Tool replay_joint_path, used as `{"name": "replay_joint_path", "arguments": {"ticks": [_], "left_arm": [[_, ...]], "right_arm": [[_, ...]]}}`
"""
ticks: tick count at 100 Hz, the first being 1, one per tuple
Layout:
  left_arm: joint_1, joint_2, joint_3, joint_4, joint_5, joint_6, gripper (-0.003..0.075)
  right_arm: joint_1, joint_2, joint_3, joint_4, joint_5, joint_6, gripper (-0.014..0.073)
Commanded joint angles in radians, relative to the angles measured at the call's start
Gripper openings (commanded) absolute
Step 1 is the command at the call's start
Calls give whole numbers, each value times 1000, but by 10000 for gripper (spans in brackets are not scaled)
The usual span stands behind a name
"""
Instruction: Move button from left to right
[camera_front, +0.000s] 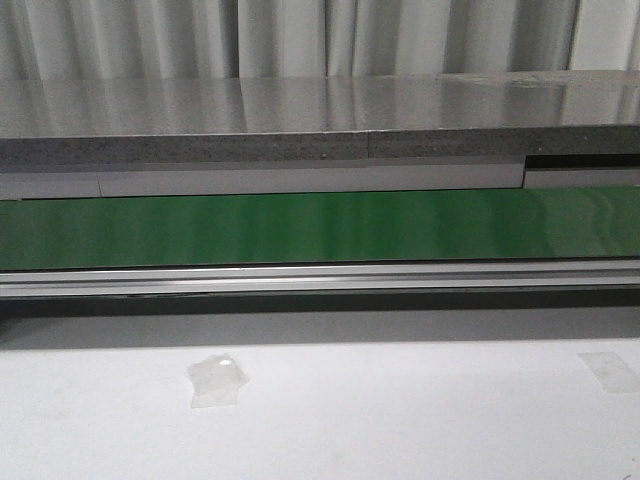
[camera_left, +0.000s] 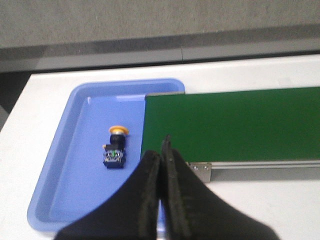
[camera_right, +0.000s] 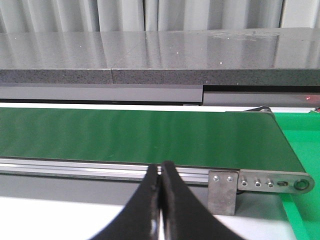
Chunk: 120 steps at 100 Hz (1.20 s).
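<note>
The button (camera_left: 115, 147), with a yellow-orange cap on a black body, lies on its side in a blue tray (camera_left: 60, 165) at the end of the green conveyor belt (camera_left: 235, 122). My left gripper (camera_left: 161, 150) hovers beside the tray, over the belt's near corner, shut with nothing between its fingers. My right gripper (camera_right: 161, 170) is shut and empty in front of the belt's aluminium rail (camera_right: 75, 167). In the front view only the belt (camera_front: 320, 228) shows; neither gripper nor the button appears there.
A grey stone-like ledge (camera_front: 300, 125) runs behind the belt. A metal bracket (camera_right: 223, 192) and roller end plate (camera_right: 272, 182) close the belt's right end, next to a green surface (camera_right: 305, 150). Tape patches (camera_front: 217, 380) lie on the white table.
</note>
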Motion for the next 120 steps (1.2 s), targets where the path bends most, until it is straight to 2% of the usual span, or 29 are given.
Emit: {"name": "replay_joint_path", "arguments": {"ticks": [1,12,52,57,64,76,83,90,107,120], "left_arm": [[-7,83,-92,0,28,-7,-20],[-7,148,-121,1,74,-7,-20],[-7,211,-121,1,72,-4,-2],[-7,209,-121,1,72,-4,43],[-7,209,-121,1,72,-4,158],[-7,209,-121,1,72,-4,474],[-7,209,-121,10,70,-4,603],[-7,209,-121,20,71,-4,641],[-7,209,-121,22,72,-11,639],[-7,222,-121,98,49,-94,639]], "right_arm": [[-5,-17,-16,-7,-82,-3,-101],[-5,-17,-16,-7,-82,-3,-101],[-5,-17,-16,-7,-82,-3,-101],[-5,-17,-16,-7,-82,-3,-101],[-5,-17,-16,-7,-82,-3,-101],[-5,-17,-16,-7,-82,-3,-101],[-5,-17,-16,-7,-82,-3,-101],[-5,-17,-16,-7,-82,-3,-101],[-5,-17,-16,-7,-82,-3,-101],[-5,-17,-16,-7,-82,-3,-101]]}}
